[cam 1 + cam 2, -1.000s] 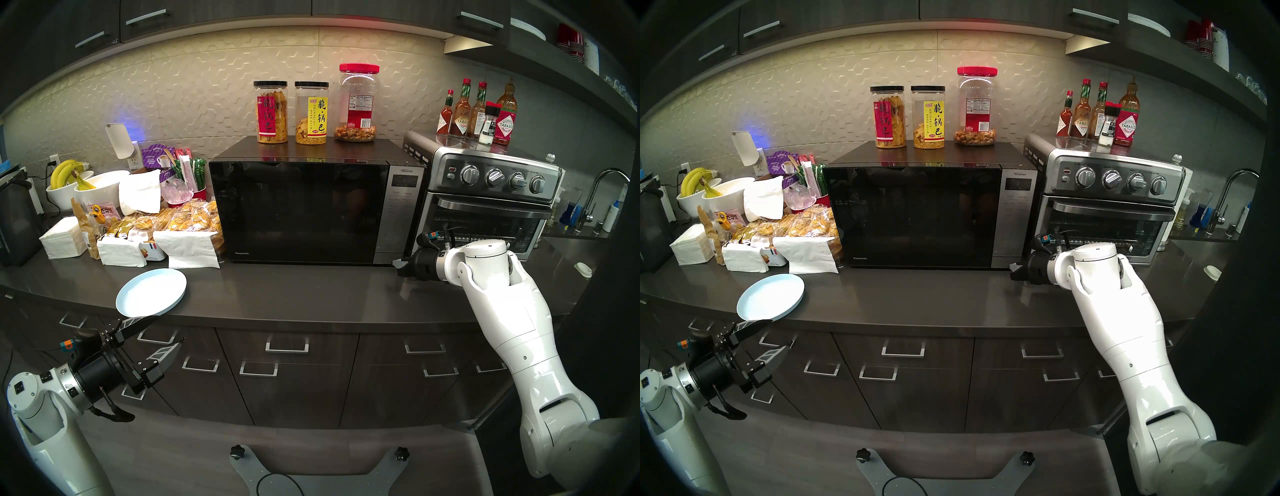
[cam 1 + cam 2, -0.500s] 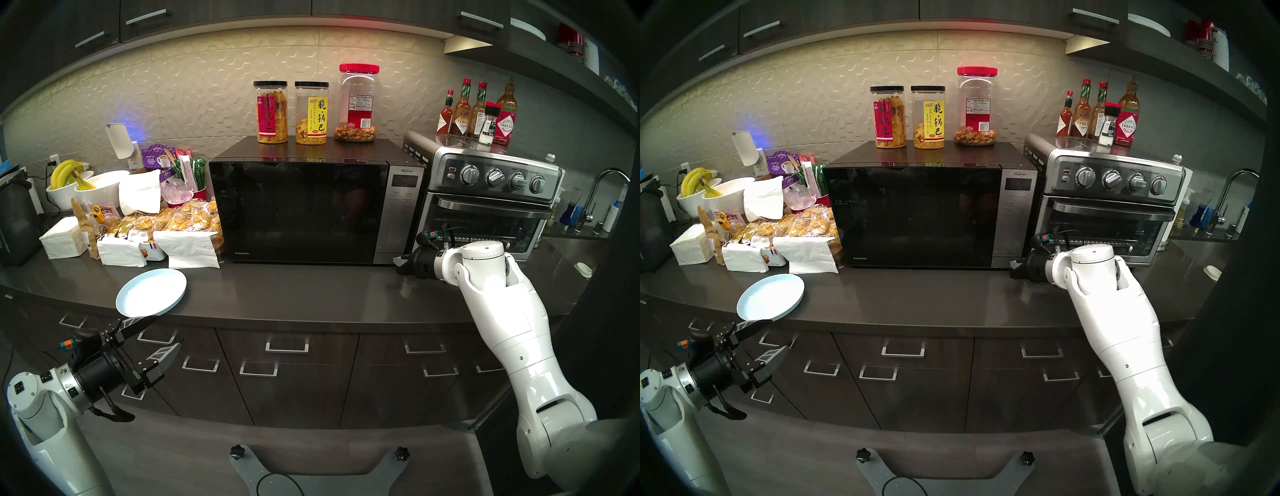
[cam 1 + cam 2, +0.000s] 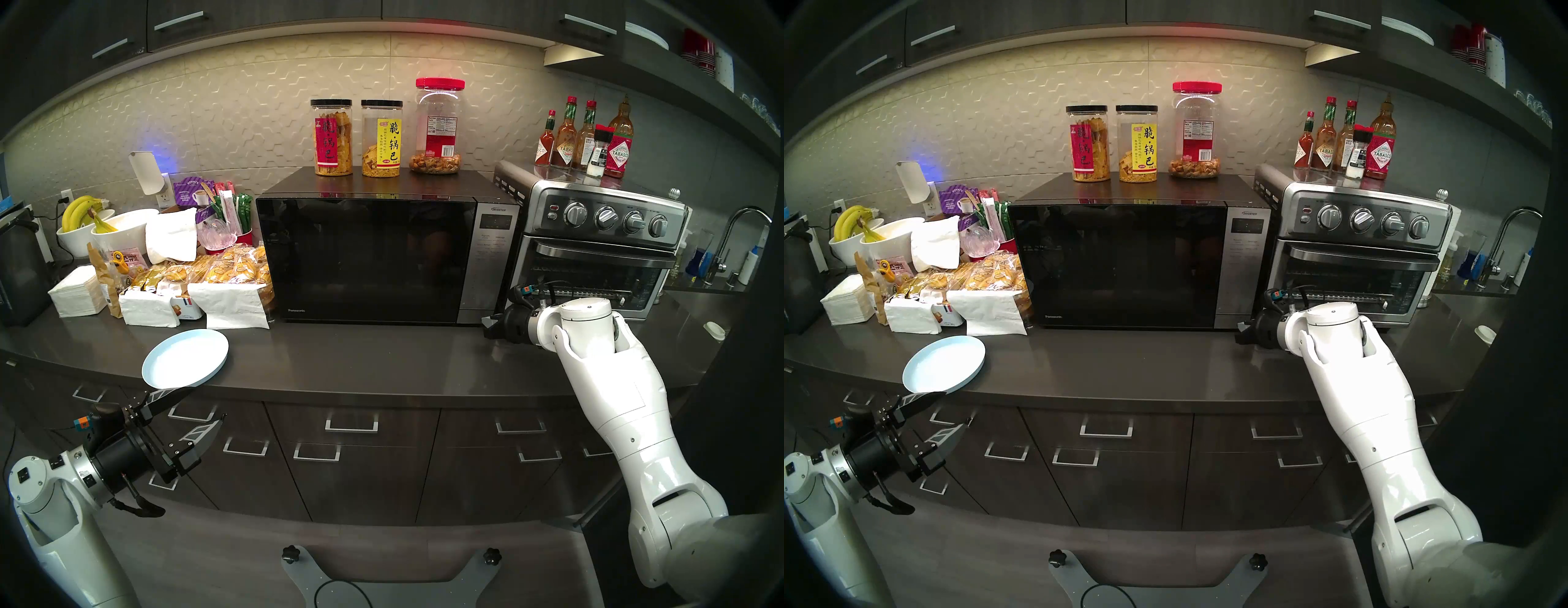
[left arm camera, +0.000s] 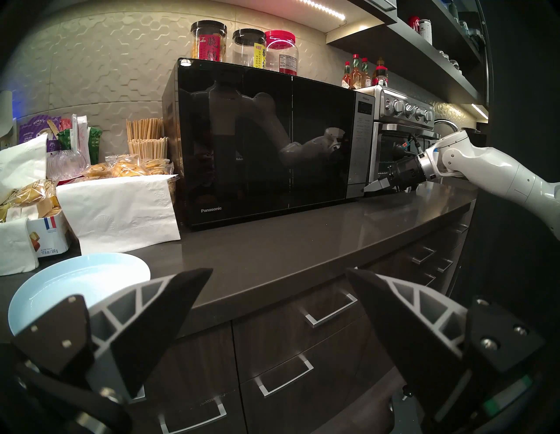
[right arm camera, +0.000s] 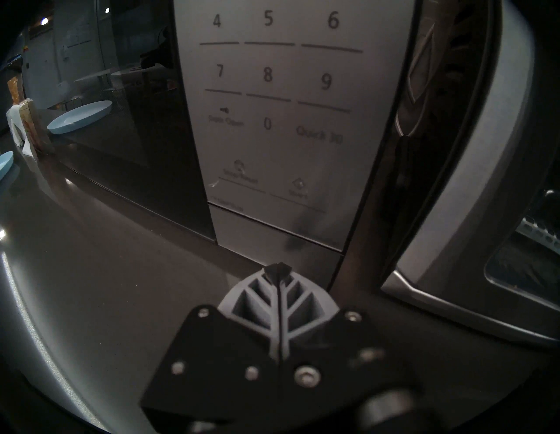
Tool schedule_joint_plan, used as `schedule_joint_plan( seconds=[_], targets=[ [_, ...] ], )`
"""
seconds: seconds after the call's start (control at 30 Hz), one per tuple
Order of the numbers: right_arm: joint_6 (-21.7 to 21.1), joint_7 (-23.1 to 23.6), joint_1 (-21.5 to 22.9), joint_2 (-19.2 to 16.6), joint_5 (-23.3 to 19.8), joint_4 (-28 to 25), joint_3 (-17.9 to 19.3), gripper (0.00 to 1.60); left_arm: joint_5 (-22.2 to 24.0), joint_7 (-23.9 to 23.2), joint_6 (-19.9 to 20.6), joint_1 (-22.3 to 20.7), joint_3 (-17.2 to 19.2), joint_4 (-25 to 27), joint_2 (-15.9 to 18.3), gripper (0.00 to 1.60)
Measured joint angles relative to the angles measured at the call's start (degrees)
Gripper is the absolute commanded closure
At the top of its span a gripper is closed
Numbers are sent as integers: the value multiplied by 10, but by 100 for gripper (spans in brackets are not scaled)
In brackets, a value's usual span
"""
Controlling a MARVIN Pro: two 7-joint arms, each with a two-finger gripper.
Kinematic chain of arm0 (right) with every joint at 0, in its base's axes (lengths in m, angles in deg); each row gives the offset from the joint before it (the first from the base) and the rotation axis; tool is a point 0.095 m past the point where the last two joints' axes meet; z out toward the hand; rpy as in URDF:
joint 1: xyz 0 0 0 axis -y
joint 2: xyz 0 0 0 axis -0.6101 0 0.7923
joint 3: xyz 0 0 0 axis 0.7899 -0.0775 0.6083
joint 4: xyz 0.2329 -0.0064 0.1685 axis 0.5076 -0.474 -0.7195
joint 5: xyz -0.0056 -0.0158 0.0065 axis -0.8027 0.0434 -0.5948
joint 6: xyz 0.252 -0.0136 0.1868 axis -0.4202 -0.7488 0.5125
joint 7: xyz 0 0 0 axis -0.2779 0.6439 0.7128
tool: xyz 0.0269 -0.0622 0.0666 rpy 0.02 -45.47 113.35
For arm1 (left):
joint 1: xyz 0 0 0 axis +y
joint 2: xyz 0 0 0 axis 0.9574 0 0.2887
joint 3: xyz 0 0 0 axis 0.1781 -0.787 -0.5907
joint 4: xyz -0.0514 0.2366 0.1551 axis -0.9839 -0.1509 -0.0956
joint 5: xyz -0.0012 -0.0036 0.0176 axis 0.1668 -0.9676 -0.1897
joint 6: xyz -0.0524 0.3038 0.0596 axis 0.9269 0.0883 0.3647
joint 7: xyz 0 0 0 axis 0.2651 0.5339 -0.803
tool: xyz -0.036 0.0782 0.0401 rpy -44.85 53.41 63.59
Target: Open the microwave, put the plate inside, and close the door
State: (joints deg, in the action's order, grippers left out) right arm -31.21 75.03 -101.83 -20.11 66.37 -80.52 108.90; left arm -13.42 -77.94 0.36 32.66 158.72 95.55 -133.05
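The black microwave (image 3: 382,182) stands at the back of the counter, and its glossy glass door (image 3: 365,259) is closed. Left of it, near the counter's front edge, lies the pale blue plate (image 3: 185,358) (image 4: 75,278). My left gripper (image 3: 205,407) (image 4: 278,272) hangs open and empty in front of the drawers, just below the plate. My right gripper (image 3: 485,326) (image 5: 277,268) is shut on nothing and sits low over the counter. Its tip points at the bottom right corner of the silver control strip (image 3: 490,263) (image 5: 288,121). Contact cannot be told.
A steel toaster oven (image 3: 602,254) stands right beside the microwave, close behind my right wrist. Snack packs and napkins (image 3: 229,297) crowd the counter left of the microwave. Three jars (image 3: 382,140) stand on top of it. The counter (image 3: 360,361) runs in front of the door.
My right arm has shifted slightly left, bringing the shut gripper a little nearer the microwave's lower right corner. The left arm, the plate and the door have not moved.
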Motion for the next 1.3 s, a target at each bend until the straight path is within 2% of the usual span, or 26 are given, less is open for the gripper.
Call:
schedule_joint_plan(
  seconds=[0.4,0.83,1.3],
  targets=[
    [4,-7,3,7,3,7,1,160,0,0,0,0,0,0,0,0],
    [35,-20,4,21,7,29,4,160,0,0,0,0,0,0,0,0],
    [117,-32,-10,37,7,49,16,160,0,0,0,0,0,0,0,0]
  ],
)
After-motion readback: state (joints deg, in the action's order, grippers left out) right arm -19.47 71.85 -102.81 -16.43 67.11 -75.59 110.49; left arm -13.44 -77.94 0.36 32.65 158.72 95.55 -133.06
